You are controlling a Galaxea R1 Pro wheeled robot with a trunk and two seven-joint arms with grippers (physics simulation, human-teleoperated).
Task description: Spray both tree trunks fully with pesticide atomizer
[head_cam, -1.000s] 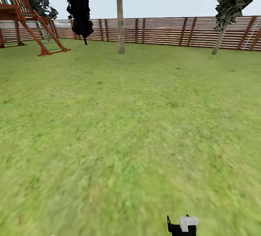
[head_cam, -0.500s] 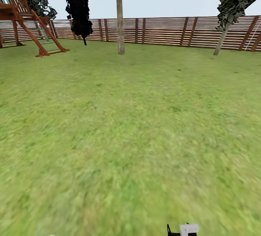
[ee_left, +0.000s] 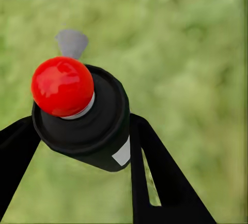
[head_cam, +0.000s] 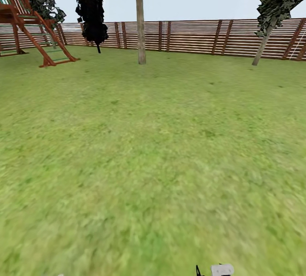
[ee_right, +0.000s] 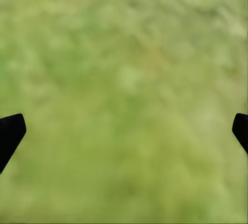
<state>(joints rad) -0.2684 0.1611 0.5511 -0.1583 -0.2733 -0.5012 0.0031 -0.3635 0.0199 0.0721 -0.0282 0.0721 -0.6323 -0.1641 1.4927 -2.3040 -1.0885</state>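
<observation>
In the left wrist view my left gripper (ee_left: 82, 127) is shut on the pesticide atomizer (ee_left: 98, 131), a black bottle with a red dome (ee_left: 62, 85) on top and a white label, held over blurred grass. In the right wrist view my right gripper (ee_right: 126, 131) is open, its black fingertips (ee_right: 10, 133) far apart above the lawn with nothing between them. A white-tipped black part of the right gripper (head_cam: 214, 271) pokes up at the bottom edge of the head view. Far ahead by the fence stands a tall tree with a straight bare trunk (head_cam: 141, 25).
Green lawn (head_cam: 153, 153) stretches to a brown slat fence (head_cam: 195, 36). A red wooden play frame (head_cam: 29, 29) stands at the far left, a dark columnar tree (head_cam: 90, 8) beside it. A thin leaning tree (head_cam: 262, 44) rises at the far right.
The whole head view has shifted a little, so the camera has moved. The right gripper part has sunk lower at the picture's bottom edge. The play frame sits slightly further left.
</observation>
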